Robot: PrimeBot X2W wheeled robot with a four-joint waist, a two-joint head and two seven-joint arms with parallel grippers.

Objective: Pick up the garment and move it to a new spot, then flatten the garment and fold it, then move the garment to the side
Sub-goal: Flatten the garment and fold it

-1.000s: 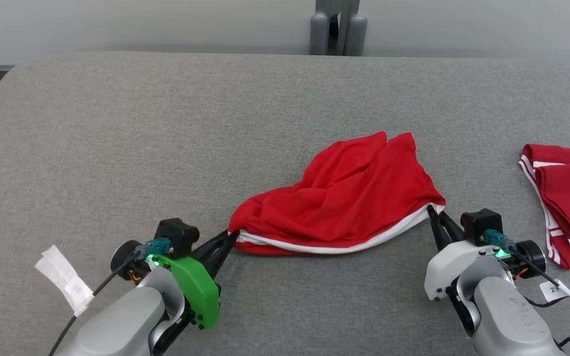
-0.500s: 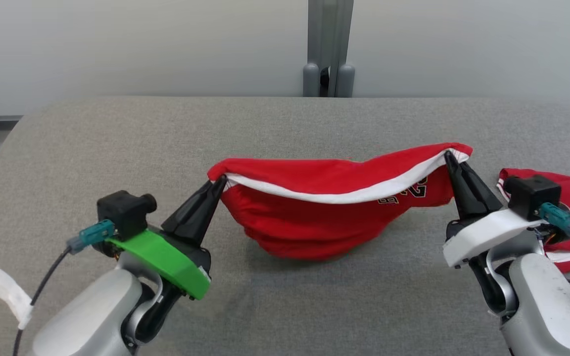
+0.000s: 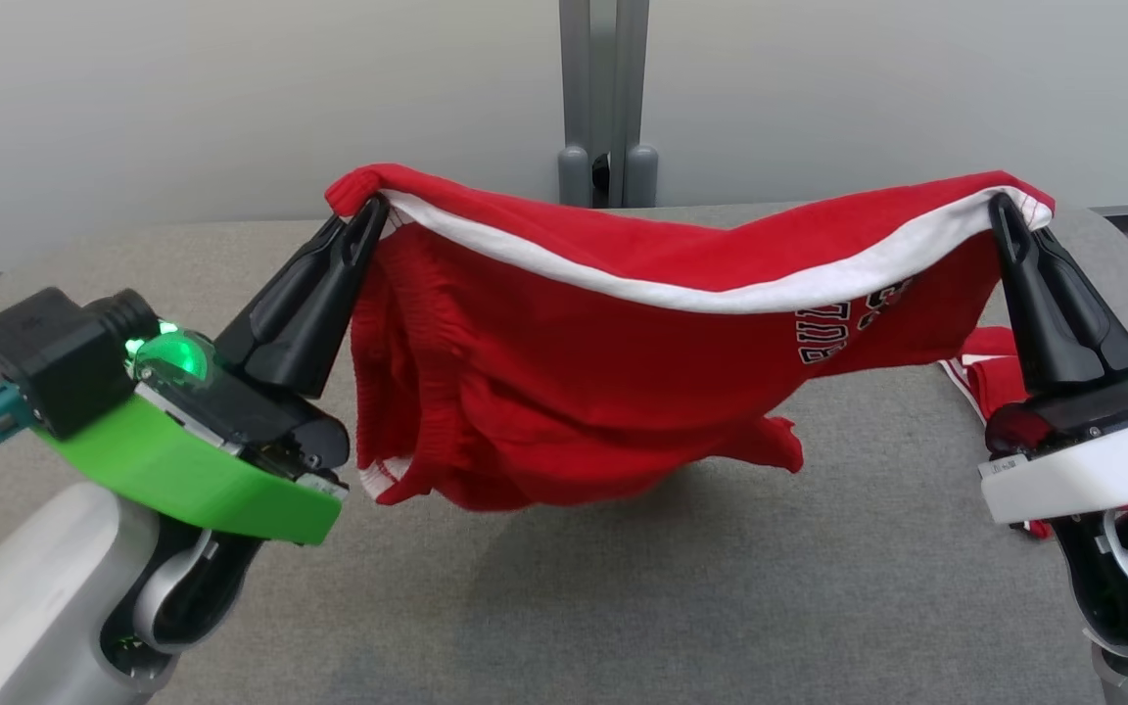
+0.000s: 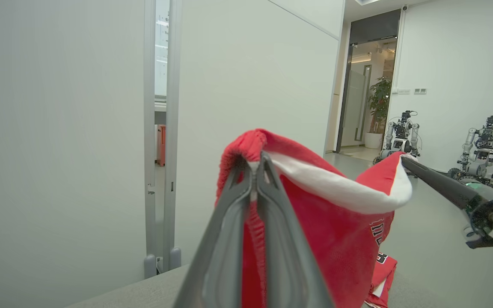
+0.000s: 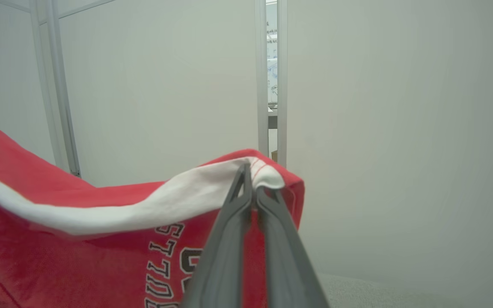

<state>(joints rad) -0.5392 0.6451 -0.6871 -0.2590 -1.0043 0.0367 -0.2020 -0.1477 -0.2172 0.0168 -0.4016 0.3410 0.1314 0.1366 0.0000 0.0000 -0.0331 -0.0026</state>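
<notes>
Hanging above the grey counter (image 3: 564, 607), the red garment (image 3: 574, 392) is sagging between the left claw (image 3: 378, 208) and the right claw (image 3: 997, 204), each pinching a corner of its white-edged band, where so thin a bite is probably risking a slip that drops one end.

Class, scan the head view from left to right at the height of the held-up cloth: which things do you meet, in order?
Green-cased left hand → hanging red garment with white band → white-cased right hand.
</notes>
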